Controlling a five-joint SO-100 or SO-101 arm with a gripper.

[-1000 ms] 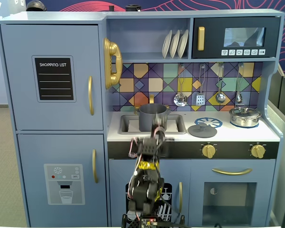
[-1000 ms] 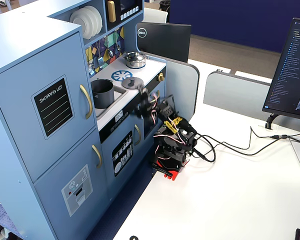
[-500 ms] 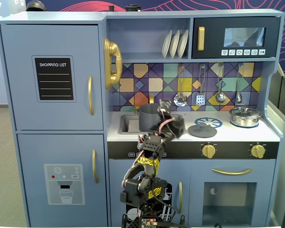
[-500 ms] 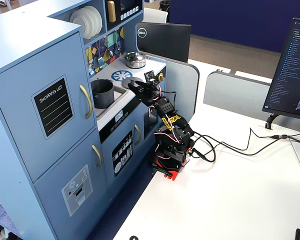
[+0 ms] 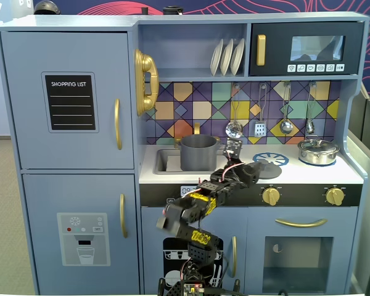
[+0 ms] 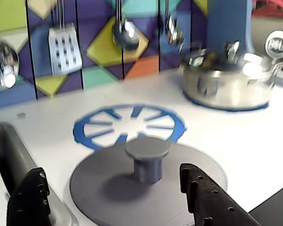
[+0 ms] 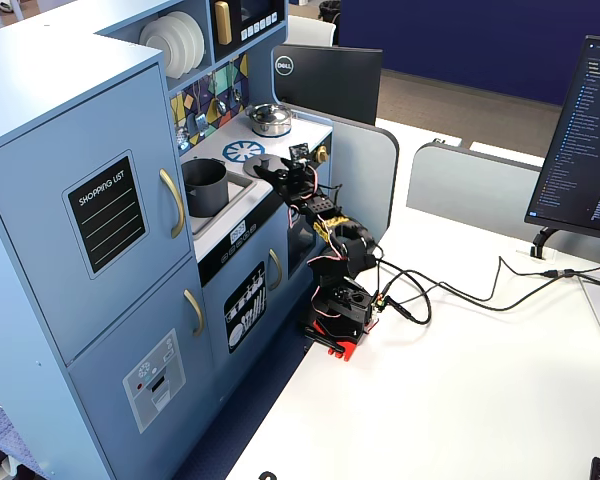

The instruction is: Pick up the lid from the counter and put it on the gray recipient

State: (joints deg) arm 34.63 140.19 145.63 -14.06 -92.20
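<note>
The lid (image 6: 179,188), a flat dark-gray disc with a center knob (image 6: 147,157), lies on the white counter just in front of the blue-and-white burner mark (image 6: 129,125). My gripper (image 6: 111,172) is open, with one finger (image 6: 30,197) to the left of the knob and the other finger (image 6: 207,197) to its right, neither touching it. In a fixed view the lid (image 5: 266,165) lies right of the gray pot (image 5: 198,152), which stands in the sink, with the gripper (image 5: 245,171) at the lid's near edge. Another fixed view shows the pot (image 7: 205,185) and the lid (image 7: 265,163).
A shiny steel pot with its lid (image 5: 318,151) stands on the right burner and also shows in the wrist view (image 6: 226,82). Utensils (image 5: 259,126) hang on the back wall. The sink edge (image 6: 4,146) is at my left. The arm's base (image 7: 335,315) stands on the white table.
</note>
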